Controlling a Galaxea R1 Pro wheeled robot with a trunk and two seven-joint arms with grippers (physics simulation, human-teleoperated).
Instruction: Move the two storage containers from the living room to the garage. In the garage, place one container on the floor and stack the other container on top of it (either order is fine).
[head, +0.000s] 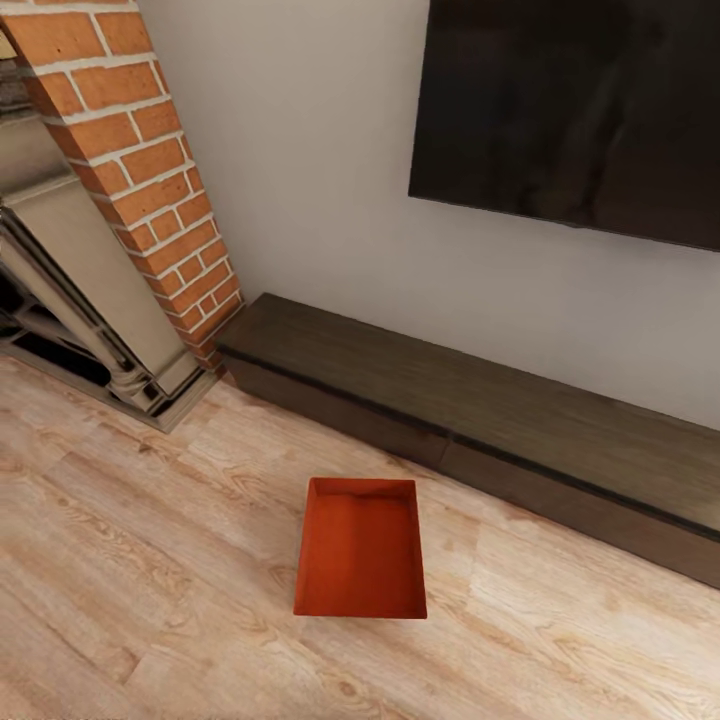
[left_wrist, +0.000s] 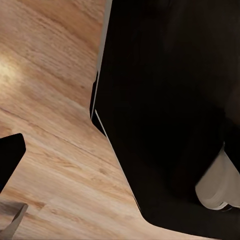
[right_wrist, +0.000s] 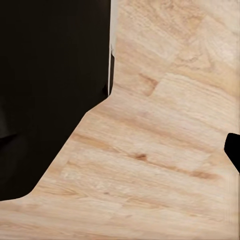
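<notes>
one storage container (head: 361, 548) sits open-topped on the light wood floor (head: 150, 560), near the long dark bench (head: 480, 400), bare planks on its other sides. jaw state: cannot tell from either wrist view.

One storage container (head: 361, 548) (orange-red, open-topped). One long dark bench (head: 480, 420). One black wall screen (head: 575, 110). One red-brick fireplace (head: 150, 170). One light wood plank floor (head: 150, 590).

Matt orange-red container (head: 361, 548), pale wood-plank floor (head: 150, 560), red-brick fireplace (head: 150, 160)
</notes>
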